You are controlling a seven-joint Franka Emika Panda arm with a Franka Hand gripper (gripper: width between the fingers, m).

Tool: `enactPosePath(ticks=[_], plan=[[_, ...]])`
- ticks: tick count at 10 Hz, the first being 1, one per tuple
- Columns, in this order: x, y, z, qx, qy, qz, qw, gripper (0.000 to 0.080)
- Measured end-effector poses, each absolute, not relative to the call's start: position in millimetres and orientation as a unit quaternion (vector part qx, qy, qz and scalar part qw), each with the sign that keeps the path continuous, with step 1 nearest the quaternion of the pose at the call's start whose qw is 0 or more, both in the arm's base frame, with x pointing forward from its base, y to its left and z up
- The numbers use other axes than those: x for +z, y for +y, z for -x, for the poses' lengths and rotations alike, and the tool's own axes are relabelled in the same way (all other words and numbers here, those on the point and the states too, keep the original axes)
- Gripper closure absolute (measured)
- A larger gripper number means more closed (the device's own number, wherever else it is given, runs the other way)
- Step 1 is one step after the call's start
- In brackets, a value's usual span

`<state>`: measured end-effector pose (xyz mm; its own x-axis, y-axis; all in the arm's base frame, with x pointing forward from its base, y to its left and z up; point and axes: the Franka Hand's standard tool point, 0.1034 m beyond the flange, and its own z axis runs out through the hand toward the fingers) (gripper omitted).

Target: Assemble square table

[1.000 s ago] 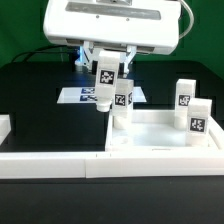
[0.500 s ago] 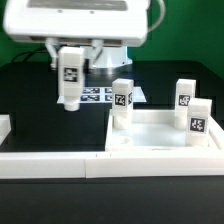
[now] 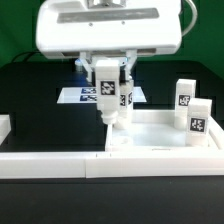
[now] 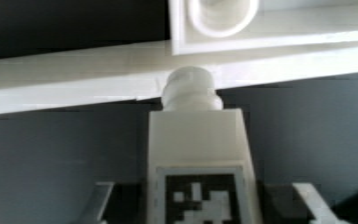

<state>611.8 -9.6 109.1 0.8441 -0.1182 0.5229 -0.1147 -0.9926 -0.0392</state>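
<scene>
Between hand (image 3: 108,78) fingers (upright): leg peg (image 3: 107,92)

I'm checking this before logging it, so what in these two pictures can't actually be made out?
- Gripper fingertips: exterior view, covered by the held leg peg; wrist view shows only dark blurred edges.
- Peg behind it: exterior view, partly hidden by the held peg.
- Square table panel: exterior view, whether the held peg touches it is unclear.
- Marker board: exterior view, tags partly blocked, too small to read.
</scene>
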Motion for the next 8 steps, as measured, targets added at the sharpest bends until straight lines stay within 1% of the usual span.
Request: enactPosePath(ticks=[2,5,8], plan=[[96.2,-1.3,-607.5,-0.264,0.054,0.963,0.004,0.0509],[83.9,3.0,-602.6,-0.255,0.049,0.966,0.003,0.0509],[82.6,2.1,-603.3,-0.26,0.049,0.964,0.001,0.0509]])
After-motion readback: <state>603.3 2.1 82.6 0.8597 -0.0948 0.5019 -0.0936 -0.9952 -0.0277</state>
